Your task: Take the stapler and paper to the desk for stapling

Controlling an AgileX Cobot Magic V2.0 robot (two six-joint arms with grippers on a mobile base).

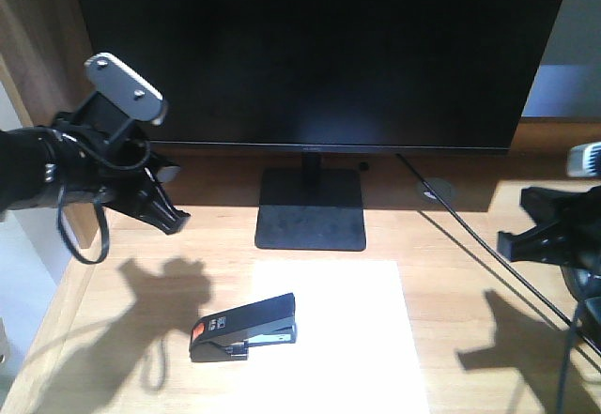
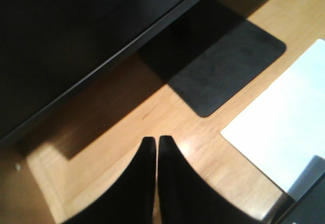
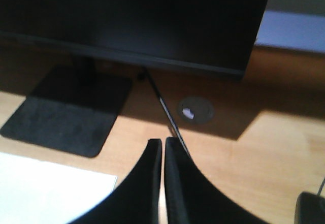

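Note:
The black stapler (image 1: 246, 328) with its orange end lies on the left edge of the white paper (image 1: 336, 334), which is flat on the wooden desk (image 1: 451, 301) in front of the monitor stand. My left gripper (image 1: 174, 217) hovers up and to the left of the stapler, shut with nothing in it. In the left wrist view its fingertips (image 2: 148, 141) are pressed together over bare wood, with the paper (image 2: 284, 132) to the right and a corner of the stapler (image 2: 311, 193) at bottom right. At the right edge, my right gripper (image 1: 509, 242) is shut and empty, and the paper (image 3: 45, 188) is at lower left.
A large black monitor (image 1: 319, 48) on a flat black base (image 1: 312, 209) stands behind the paper. A thin black cable (image 3: 163, 104) runs across the desk past a round grommet (image 3: 195, 109). A dark rounded object (image 3: 311, 208) sits at the right wrist view's lower right.

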